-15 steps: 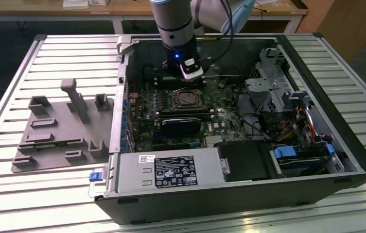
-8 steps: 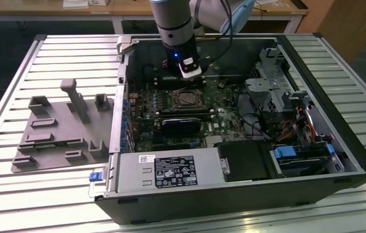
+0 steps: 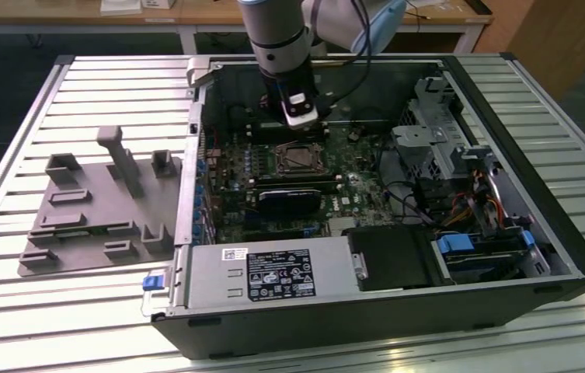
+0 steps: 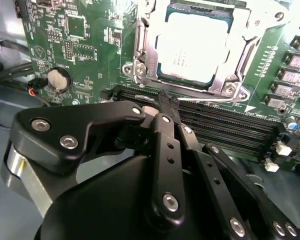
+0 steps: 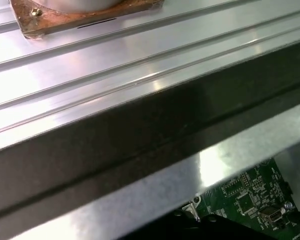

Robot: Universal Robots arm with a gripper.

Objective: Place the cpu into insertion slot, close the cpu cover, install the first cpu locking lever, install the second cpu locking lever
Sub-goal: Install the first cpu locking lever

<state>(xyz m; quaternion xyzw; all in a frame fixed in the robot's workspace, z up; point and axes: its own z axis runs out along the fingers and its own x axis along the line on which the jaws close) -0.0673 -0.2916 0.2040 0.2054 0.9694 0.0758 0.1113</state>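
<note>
Claw (image 4: 166,102) pinched narrow, tips together, nothing between them. It hangs inside the open case (image 3: 375,311) on the table (image 3: 22,101), low over the green board (image 4: 80,40).

The cpu (image 4: 192,47) lies in the insertion slot (image 3: 297,159), pale face up. The cpu cover (image 4: 250,37) is down around it, the chip showing through the cut-out. Cannot tell whether the cover is latched.

In the second wrist view my tips sit just beside the near edge of the socket, above the long black memory slots (image 4: 225,127).

Risks, as I judge them:
- A drop off line puts my tips on the memory slots or the small parts by the socket, not on the latch hardware. Cause: the gap between them is tight.
- Thin metal under closed tips may slide off sideways and spring back. Cause: little contact surface.
- If the chip is not square in its seat, pressing on the cover loads one corner. I cannot confirm its seating from here.
- The case wall stands near my arm, so a wide sweep could clip it.
</note>
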